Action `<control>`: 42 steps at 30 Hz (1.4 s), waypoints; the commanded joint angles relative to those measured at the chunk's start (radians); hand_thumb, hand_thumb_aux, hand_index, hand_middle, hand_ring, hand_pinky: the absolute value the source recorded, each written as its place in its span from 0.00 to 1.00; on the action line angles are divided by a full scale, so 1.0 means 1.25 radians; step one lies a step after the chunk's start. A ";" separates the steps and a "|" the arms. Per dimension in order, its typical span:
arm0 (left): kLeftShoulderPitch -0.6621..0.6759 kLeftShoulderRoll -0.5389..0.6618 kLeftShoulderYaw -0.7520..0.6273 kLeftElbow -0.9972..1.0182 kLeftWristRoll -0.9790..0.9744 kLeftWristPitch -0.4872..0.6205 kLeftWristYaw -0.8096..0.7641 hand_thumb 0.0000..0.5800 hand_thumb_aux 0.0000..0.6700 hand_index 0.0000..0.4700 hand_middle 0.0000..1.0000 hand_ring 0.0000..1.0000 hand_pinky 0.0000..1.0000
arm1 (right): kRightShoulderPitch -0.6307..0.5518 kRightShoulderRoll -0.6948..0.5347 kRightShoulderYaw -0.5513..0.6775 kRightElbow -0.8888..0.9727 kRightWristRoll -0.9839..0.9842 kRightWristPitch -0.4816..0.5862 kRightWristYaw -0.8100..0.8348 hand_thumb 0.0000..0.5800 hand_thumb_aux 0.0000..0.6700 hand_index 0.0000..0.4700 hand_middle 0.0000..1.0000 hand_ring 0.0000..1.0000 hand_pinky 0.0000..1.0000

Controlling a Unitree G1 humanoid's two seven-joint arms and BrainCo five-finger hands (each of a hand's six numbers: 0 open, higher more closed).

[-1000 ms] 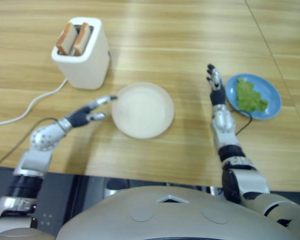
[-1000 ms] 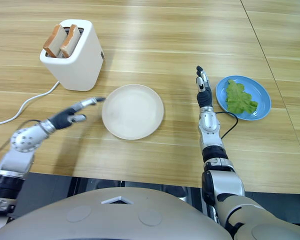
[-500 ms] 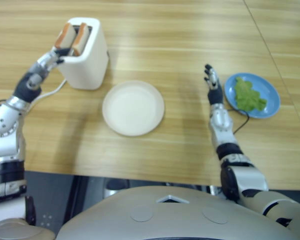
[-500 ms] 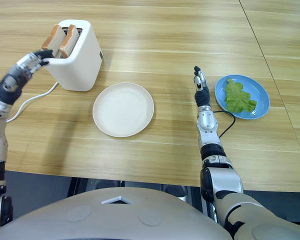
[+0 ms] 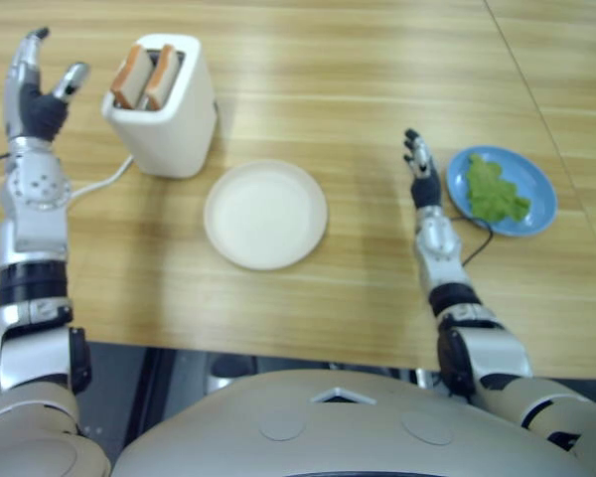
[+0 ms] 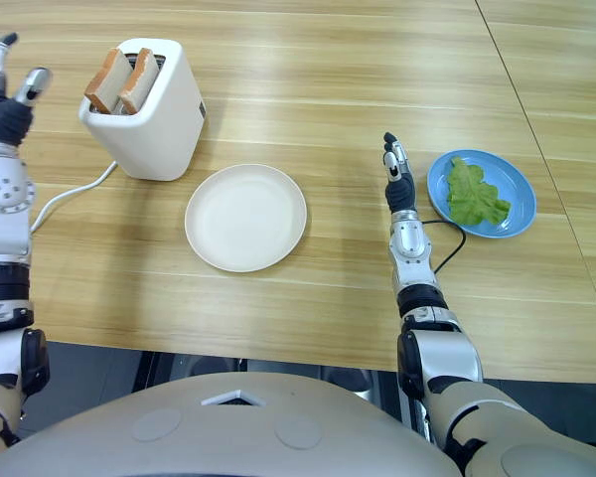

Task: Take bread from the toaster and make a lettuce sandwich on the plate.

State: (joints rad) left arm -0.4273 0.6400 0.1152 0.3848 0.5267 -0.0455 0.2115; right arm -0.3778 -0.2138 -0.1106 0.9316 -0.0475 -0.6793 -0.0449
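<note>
The left hand (image 6: 4,104) is raised at the far left, fingers spread open and empty, just beside the white toaster (image 6: 154,129) but not touching it. 2 toast slices (image 6: 122,81) stand tilted in its slots with their upper crusts exposed; they look light, stiff and crumbly, so the exposed top edge is probably the place to pinch, gently and lifting straight up. The toaster may slide or tip if a slice drags, and its white power cord (image 6: 68,191) trails leftward under the left arm's path. Bare wood lies between the toaster and the empty cream plate (image 6: 245,218), which sits near the table's front edge. The right hand (image 6: 394,177) hovers with fingers straight, holding nothing, just left of the blue plate (image 6: 521,194) carrying 1 lettuce leaf (image 6: 467,197), which seems soft and limp and probably best pinched at its edge.
</note>
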 commanded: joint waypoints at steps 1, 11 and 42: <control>-0.024 -0.015 -0.074 0.051 0.075 0.079 0.020 0.00 0.00 0.00 0.00 0.00 0.00 | -0.001 -0.002 0.004 0.015 -0.007 0.005 0.000 0.00 0.00 0.00 0.00 0.00 0.00; -0.111 -0.031 -0.167 0.188 0.137 0.192 0.058 0.00 0.00 0.00 0.00 0.00 0.00 | 0.002 -0.001 0.005 0.016 -0.009 0.006 -0.003 0.00 0.00 0.00 0.00 0.00 0.00; -0.159 -0.048 -0.230 0.192 0.139 0.198 0.159 0.88 0.65 0.64 1.00 1.00 1.00 | 0.011 0.000 0.006 0.013 -0.023 0.008 -0.009 0.00 0.00 0.00 0.00 0.00 0.00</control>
State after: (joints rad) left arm -0.6377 0.5841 -0.1603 0.6364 0.7012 0.2069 0.4240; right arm -0.3719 -0.2129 -0.1093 0.9375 -0.0692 -0.6795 -0.0518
